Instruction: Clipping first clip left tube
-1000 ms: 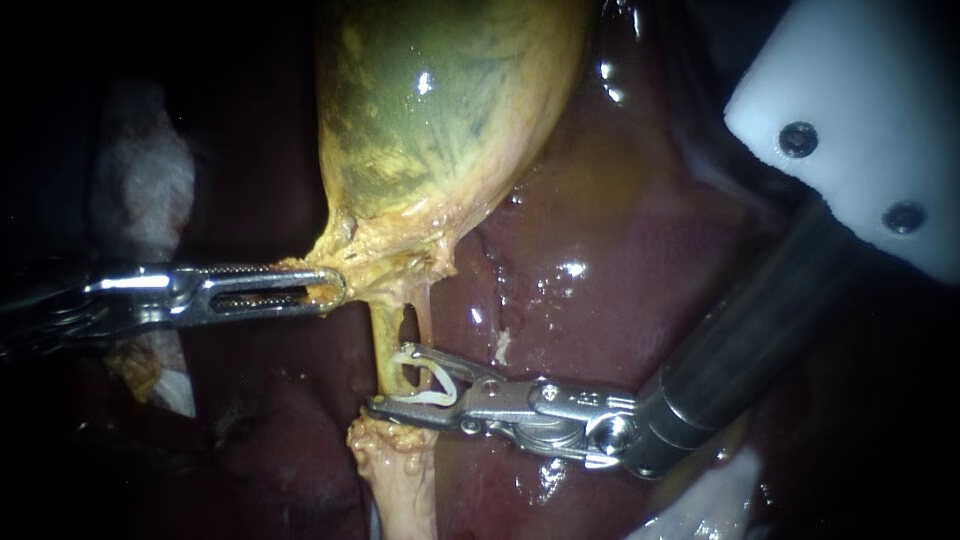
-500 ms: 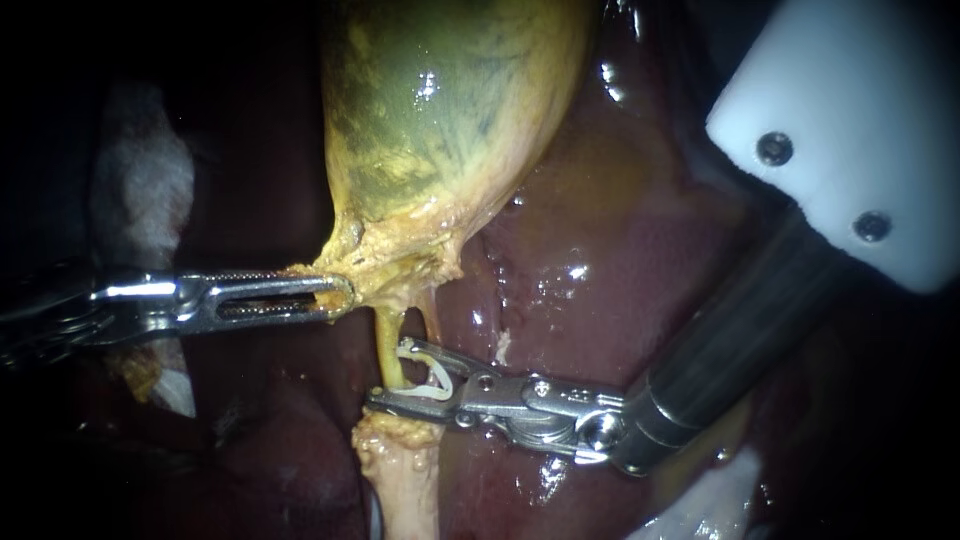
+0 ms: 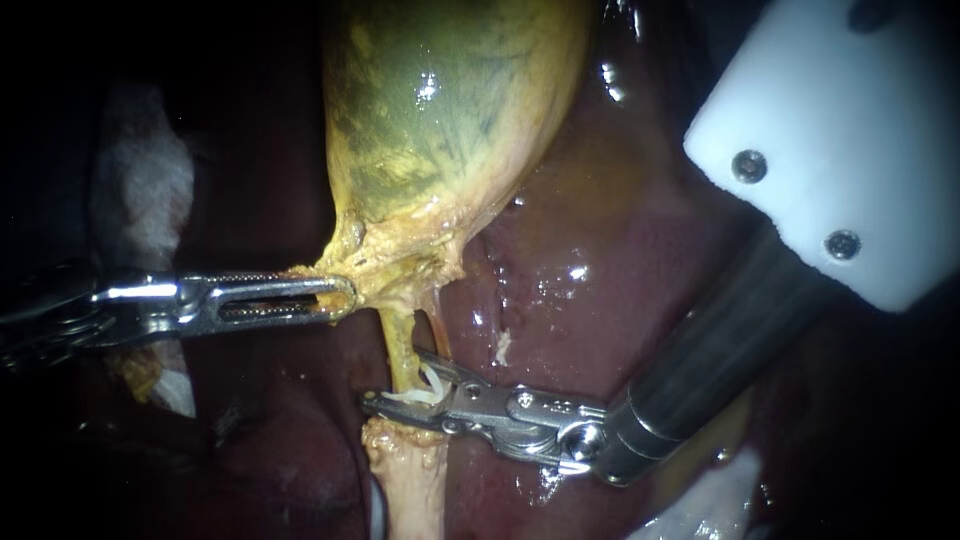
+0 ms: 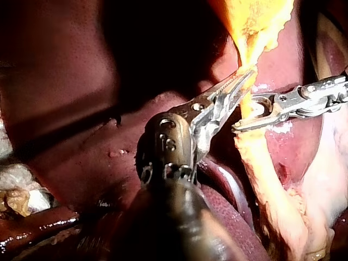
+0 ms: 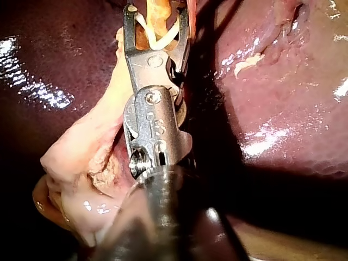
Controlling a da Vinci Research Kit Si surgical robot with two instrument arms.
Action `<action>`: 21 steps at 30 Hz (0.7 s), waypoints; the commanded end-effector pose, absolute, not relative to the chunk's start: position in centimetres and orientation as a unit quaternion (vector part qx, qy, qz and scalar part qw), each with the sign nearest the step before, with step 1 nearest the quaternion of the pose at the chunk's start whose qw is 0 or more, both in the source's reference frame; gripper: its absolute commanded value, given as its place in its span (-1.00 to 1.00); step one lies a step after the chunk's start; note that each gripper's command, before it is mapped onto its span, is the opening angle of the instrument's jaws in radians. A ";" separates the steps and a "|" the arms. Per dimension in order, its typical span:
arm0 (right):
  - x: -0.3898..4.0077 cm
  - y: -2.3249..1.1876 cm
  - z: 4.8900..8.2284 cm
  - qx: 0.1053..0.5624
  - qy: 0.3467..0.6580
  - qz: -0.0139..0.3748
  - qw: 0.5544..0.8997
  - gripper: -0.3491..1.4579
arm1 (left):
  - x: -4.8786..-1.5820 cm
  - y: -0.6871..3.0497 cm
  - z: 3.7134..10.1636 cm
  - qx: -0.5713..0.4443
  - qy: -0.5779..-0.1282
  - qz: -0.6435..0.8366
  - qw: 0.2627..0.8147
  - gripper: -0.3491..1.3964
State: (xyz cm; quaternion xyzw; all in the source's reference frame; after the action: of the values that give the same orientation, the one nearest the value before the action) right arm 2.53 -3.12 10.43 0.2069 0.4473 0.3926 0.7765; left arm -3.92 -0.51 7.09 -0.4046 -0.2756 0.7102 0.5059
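Note:
The yellow-green gallbladder (image 3: 450, 110) narrows to a ragged yellow neck. My left instrument (image 3: 340, 295) is shut on that neck from the left and holds it taut; in the left wrist view its jaws (image 4: 242, 81) pinch the same yellow tissue. Under the neck run the yellow left tube (image 3: 398, 340) and a thin reddish strand (image 3: 437, 325) beside it. My right instrument (image 3: 395, 380) straddles the left tube, one jaw on each side. A white clip (image 3: 425, 388) is held open between the jaws. The right wrist view shows the clip (image 5: 157, 35) bent around the tube (image 5: 157, 8).
Dark red wet liver (image 3: 600, 300) lies behind and right of the tubes. The tube widens into a pale, thick stump (image 3: 410, 480) below the jaws. A white block with screws (image 3: 830, 150) sits above the right shaft. White gauze (image 3: 140, 190) lies at far left.
My right instrument has slid left across the left tube and its jaws are still open, with the white clip still an open V around it. The left instrument has kept its hold.

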 end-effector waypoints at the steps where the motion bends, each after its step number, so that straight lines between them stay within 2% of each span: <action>1: 2.53 -3.09 10.39 0.211 0.437 0.397 0.779 -0.08 | -3.92 -0.51 7.09 -0.405 -0.276 0.710 0.506 -1.00; 6: 2.52 -2.96 10.25 0.217 0.392 0.407 0.796 -0.12 | -3.92 -0.51 7.09 -0.405 -0.275 0.710 0.506 -1.00; 10: 2.53 -2.87 10.17 0.231 0.356 0.400 0.813 -0.12 | -3.92 -0.51 7.09 -0.405 -0.275 0.710 0.506 -1.00; 21: 2.61 -2.88 10.16 0.231 0.350 0.400 0.815 -0.10 | -3.93 -0.51 7.09 -0.405 -0.275 0.710 0.506 -1.00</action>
State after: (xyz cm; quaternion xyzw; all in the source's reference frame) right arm 2.62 -2.87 10.16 0.2307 0.3502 0.4001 0.8149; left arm -3.92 -0.51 7.09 -0.4046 -0.2751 0.7102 0.5063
